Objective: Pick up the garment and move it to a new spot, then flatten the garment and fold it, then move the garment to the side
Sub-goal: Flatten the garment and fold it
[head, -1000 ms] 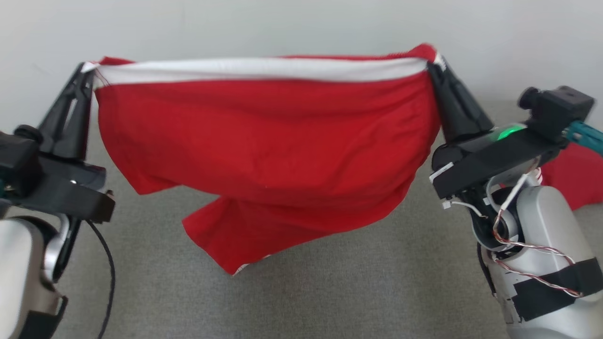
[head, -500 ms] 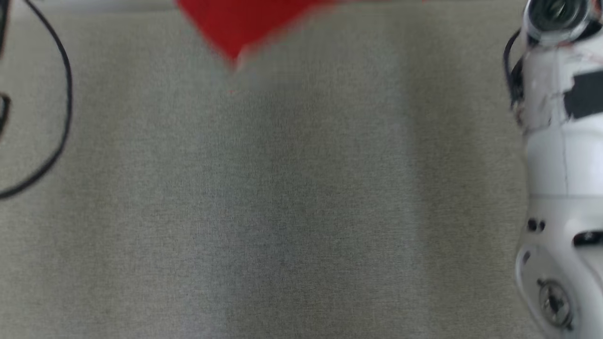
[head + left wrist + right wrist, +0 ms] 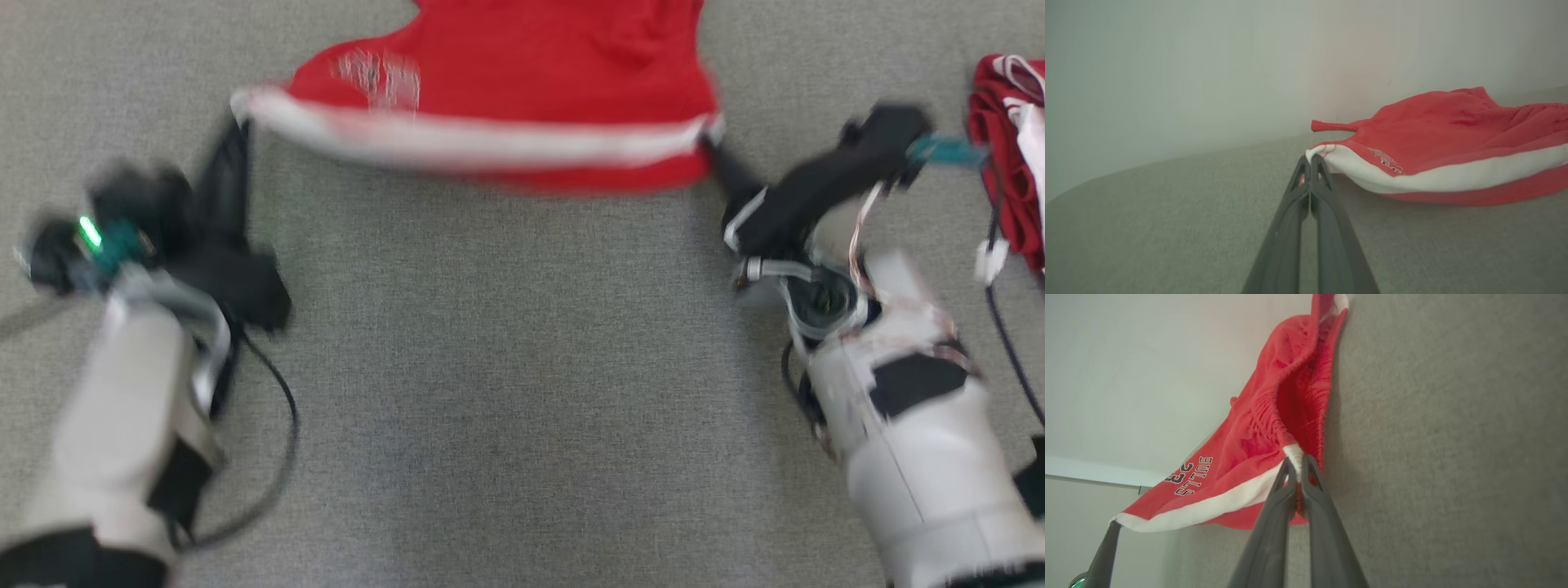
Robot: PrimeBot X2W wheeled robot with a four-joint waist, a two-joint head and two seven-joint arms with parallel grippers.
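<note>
Held aloft 1 second ago, the red, white-banded mesh garment point(image 3: 522, 73) has been lowered onto the far grey carpeted surface point(image 3: 522, 367), its hem corners clamped in the left tool point(image 3: 1310, 161) and right tool point(image 3: 1296, 461), so flattening seems next.

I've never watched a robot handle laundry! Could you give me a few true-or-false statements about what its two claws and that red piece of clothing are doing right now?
1. The left gripper and the right gripper each pinch one end of the white band on the red garment. True.
2. The left gripper stands wide open. False: it is shut on the band's corner.
3. Lettering is printed on the garment. True.
4. The garment is folded into a neat square. False: it is unfolded, stretched between the grippers over the grey surface.
5. More red clothing lies to the right of the right gripper. True.
</note>
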